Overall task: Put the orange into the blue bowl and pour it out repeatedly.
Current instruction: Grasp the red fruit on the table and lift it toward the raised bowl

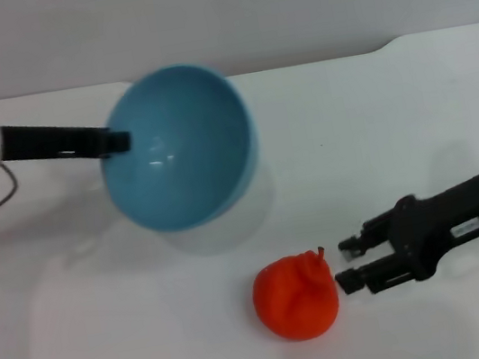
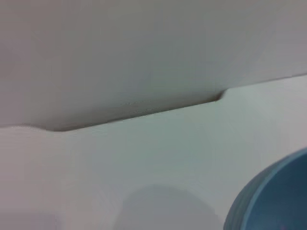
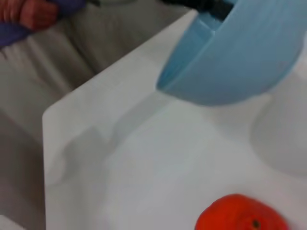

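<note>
Left claw grips the tilted blue bowl; right claw open beside the orange.

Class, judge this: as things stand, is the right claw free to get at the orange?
Probably yes. The right claw is held open above the white table right beside the orange, with nothing between them; the blue bowl is held tilted by the left claw, well clear.

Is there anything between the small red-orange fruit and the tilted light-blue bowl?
Nothing: in the head view only bare white table lies between the small red-orange fruit and the light-blue bowl that the left gripper holds tilted.
</note>
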### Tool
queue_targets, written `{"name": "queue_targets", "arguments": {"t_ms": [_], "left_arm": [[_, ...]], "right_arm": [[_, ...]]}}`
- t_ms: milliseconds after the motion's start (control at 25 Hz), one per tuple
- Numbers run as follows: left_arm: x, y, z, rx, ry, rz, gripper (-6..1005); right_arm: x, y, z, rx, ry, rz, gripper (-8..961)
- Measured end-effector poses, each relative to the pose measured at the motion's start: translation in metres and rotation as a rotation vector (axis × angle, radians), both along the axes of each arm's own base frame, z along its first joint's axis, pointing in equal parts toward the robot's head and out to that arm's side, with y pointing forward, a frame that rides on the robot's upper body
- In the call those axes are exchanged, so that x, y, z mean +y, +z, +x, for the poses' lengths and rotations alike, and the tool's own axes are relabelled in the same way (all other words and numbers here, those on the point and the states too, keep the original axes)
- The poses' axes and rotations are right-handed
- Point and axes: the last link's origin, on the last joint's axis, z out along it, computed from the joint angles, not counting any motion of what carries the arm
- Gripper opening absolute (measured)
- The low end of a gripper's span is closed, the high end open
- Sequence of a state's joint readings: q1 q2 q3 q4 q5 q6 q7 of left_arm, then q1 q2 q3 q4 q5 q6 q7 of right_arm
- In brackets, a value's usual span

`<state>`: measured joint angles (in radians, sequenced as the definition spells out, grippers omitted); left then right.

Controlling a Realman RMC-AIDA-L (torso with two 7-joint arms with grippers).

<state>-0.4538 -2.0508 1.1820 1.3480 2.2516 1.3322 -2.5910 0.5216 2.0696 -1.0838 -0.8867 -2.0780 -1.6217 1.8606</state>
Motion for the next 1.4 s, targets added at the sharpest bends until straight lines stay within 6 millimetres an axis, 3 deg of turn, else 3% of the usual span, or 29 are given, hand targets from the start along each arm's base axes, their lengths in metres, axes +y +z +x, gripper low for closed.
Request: {"name": "queue_targets", "arguments": {"t_ms": [280, 800, 1080, 1160, 1400], "left_arm": [[-0.016, 0.019, -0.003, 0.040, 0.018, 0.018, -1], [-0.020, 0.017, -0.001, 0.044, 0.019, -0.004, -2], [-0.021, 0.015, -0.001, 0.111, 0.033, -0.059, -1], [-0.021, 0.015, -0.003, 0.149, 0.050, -0.079, -1], [-0.021, 0.014, -0.002, 0.187, 0.060, -0.104, -1]], "right_arm": [[0.014, -0.019, -0.003, -0.047, 0.006, 0.039, 537], [0.020, -0.062, -0.007, -0.087, -0.023, 0.016, 548], [0.020, -0.066, -0.006, -0.071, -0.046, 0.032, 548], [0.019, -0.066, -0.006, -0.074, -0.045, 0.032, 535], [0.016, -0.066, -0.005, -0.081, -0.030, 0.012, 313]]}}
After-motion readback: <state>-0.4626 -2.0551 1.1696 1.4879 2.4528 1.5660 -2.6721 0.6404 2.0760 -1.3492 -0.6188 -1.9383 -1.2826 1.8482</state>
